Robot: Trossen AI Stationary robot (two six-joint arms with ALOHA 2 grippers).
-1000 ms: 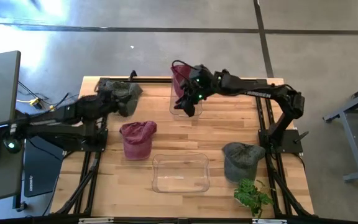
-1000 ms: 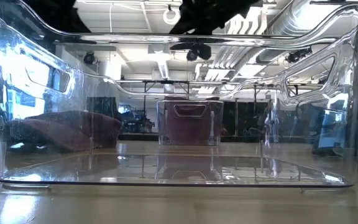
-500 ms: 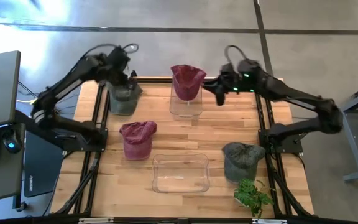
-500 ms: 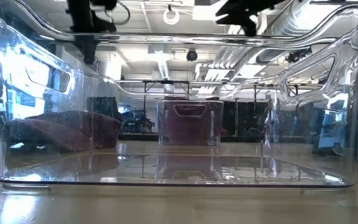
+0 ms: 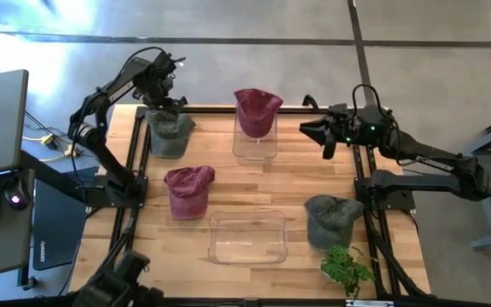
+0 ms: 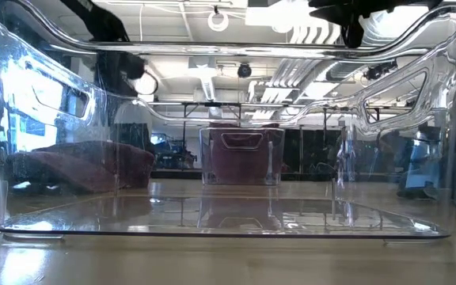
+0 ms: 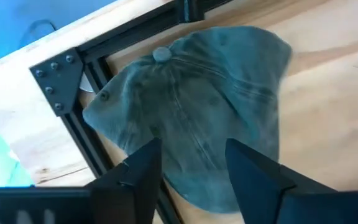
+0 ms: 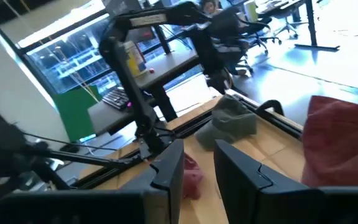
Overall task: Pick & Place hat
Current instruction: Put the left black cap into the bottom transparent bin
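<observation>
Hovering above the table's far left corner, the left gripper [image 5: 162, 85] hung directly over a grey-green hat [image 5: 170, 134], which lay flat on the wooden table [image 5: 314, 175] against the black frame rail. In the left wrist view its two dark fingers [image 7: 143, 167] stood parted and empty, and the hat [image 7: 197, 106] lay straight ahead of them, its crown button toward the frame corner and its long axis running from that corner out over the table. We judged a straight descent to be what a grasp here called for.

The right gripper [image 5: 326, 136] was held over the table, inside its right edge, level with the far bin and well apart from every hat; its fingers [image 8: 166, 168] were likewise spread, holding nothing. The left arm was plainly the nearer to the grey-green hat.

We counted four hats: this one, a maroon hat [image 5: 257, 111] sitting on the far clear bin [image 5: 255, 149], a second maroon hat [image 5: 187, 189] lying left of centre, and a grey hat [image 5: 332, 218] near the right rail. We counted two clear bins, the near bin [image 5: 247, 237] holding nothing, and one small potted plant [image 5: 348, 269] at the near right corner.
</observation>
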